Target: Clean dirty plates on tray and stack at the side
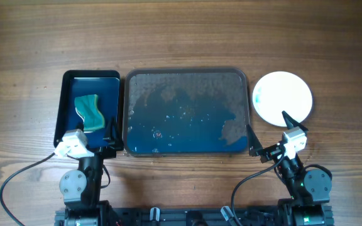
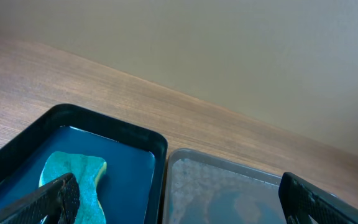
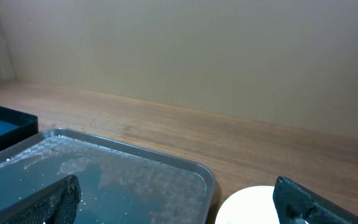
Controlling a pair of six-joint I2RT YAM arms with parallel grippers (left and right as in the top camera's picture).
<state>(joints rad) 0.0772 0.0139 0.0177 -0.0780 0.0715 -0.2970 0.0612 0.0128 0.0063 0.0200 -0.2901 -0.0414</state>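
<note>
Both wide, empty: left end effector (image 2: 179, 190), right end effector (image 3: 178, 190); sponge (image 1: 88, 112) in small tray (image 1: 68, 94); plate (image 1: 283, 97) beside tray (image 1: 187, 119).

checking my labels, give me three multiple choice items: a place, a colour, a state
1. Where is the white plate relative to the large tray? A on it; B right of it, on the table; C left of it
2. What colour is the sponge? A red; B teal; C white
3. How are the left gripper and right gripper? A jaws open, empty; B shut on plates; C holding the sponge

Answers: B, the overhead view shows it beside the tray's right rim; B, teal in the small tray; A, wrist views show jaws apart, nothing between.
</note>
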